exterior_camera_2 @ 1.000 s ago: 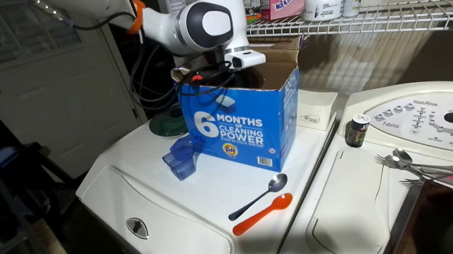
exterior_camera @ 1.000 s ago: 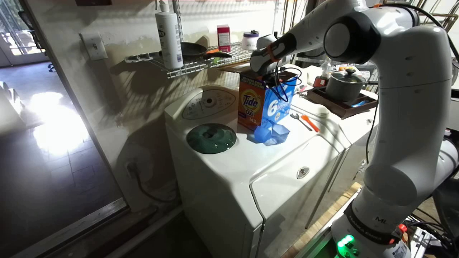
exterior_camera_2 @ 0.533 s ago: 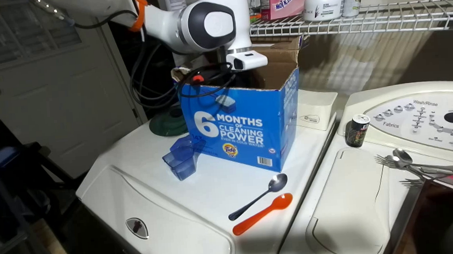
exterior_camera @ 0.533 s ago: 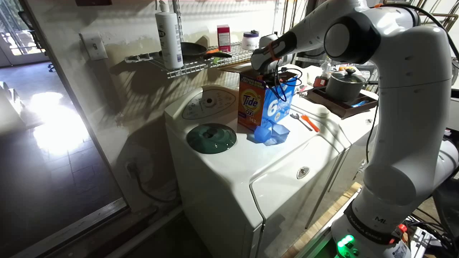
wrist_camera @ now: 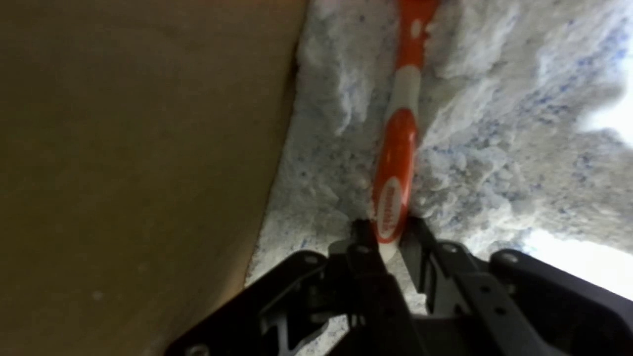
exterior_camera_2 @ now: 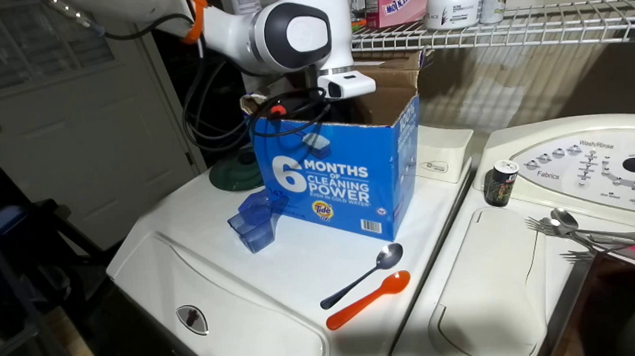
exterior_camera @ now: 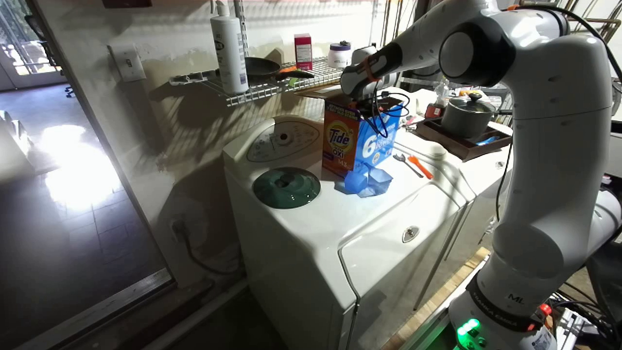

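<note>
Tide box (exterior_camera_2: 347, 198) with speckled powder (wrist_camera: 460, 163) and red handle (wrist_camera: 397, 148) (end effector (wrist_camera: 388, 231) tight on it)

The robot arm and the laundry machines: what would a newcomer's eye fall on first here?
Probably the big white robot arm, which leans over a white laundry machine with its gripper down inside an opened Tide box. Inside, the wrist view shows the gripper pinching a bright orange-and-white handle against whitish, blue-speckled powder. An orange spoon also stands out, lying on the machine beside a metal spoon.
</note>
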